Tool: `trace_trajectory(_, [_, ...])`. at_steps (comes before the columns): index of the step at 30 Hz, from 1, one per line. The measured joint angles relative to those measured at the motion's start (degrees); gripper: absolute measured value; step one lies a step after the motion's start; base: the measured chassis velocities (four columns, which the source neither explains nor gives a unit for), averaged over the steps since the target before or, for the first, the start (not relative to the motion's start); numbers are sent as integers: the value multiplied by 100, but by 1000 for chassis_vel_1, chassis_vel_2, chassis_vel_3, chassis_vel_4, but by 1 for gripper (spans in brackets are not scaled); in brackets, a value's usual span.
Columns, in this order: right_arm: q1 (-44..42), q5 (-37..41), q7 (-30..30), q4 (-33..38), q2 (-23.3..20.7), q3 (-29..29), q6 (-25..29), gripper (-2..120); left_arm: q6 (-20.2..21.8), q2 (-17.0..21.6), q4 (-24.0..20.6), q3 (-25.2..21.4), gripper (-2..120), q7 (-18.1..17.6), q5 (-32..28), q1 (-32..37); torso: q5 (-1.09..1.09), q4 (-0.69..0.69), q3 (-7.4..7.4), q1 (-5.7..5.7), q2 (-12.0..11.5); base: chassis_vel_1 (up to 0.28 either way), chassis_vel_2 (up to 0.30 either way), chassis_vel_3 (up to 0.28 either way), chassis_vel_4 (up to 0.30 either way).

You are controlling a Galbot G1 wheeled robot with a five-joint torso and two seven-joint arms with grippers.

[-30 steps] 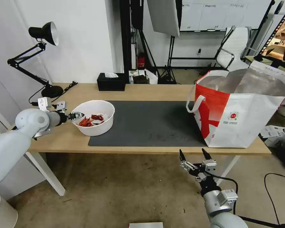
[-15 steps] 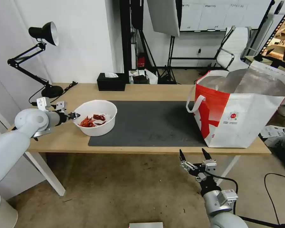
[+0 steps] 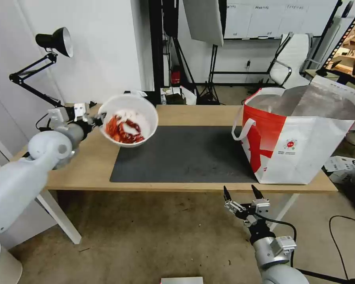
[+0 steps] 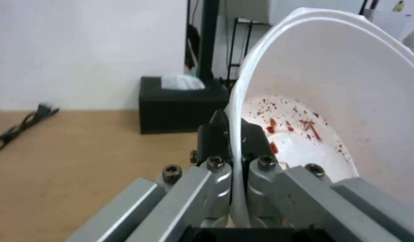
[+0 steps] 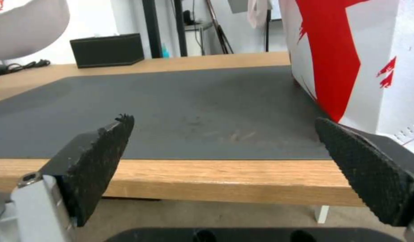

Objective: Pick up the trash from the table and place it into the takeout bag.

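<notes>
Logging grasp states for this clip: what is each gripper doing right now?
Left gripper: shut on the rim of the white bowl, held tilted above the table.
Right gripper: open, holding nothing, in front of the table's front edge.

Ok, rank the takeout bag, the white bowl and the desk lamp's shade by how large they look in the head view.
1. takeout bag, largest by far.
2. white bowl, held tilted above the table by the left hand.
3. desk lamp's shade, smallest, though it stands farther back.

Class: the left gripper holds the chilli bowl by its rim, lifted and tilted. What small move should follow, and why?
Probably level the white bowl before carrying it toward the takeout bag: the left gripper pinches its rim, and the chillies have slid to its low side.
</notes>
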Motion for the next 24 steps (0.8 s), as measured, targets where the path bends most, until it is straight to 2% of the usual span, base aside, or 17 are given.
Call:
trace_trajectory(6, [0,0,0,0,0,0,-1,100,-19,-36,-54,81,0,-5,-73,-114,-1,2,0,0,0,0,0,0,0])
trace_trajectory(12, [0,0,0,0,0,0,0,100,118,-196,-156,452,0,-165,-357,-654,-1,3,0,0,0,0,0,0,0])
trace_trajectory(14, [0,0,-1,0,0,0,0,100,183,-377,-207,750,0,-282,-515,-1055,1,2,0,0,0,0,0,0,0])
trace_trajectory(16, [0,0,0,0,0,0,0,100,268,-733,-197,1200,0,-479,-695,-1647,0,1,1,0,0,0,0,0,0])
trace_trajectory(17, [0,0,0,0,0,0,0,100,268,-733,-197,1200,0,-479,-695,-1647,0,1,1,0,0,0,0,0,0])
trace_trajectory(20, [0,0,0,0,0,0,0,100,318,-1277,-2,1760,0,-715,-959,-2463,1,-1,1,0,0,0,0,0,0])
trace_trajectory(22, [1,0,-1,0,-1,0,0,100,335,-1397,64,1862,0,-755,-1020,-2643,0,-1,1,1,0,0,0,0,0])
trace_trajectory(23, [1,0,1,0,0,0,0,100,352,-1782,276,2144,0,-813,-1119,-3092,5,0,0,0,0,0,0,0,0])
trace_trajectory(24, [1,0,1,0,0,0,0,100,352,-1782,276,2144,0,-813,-1119,-3092,5,0,0,0,0,0,0,0,0])
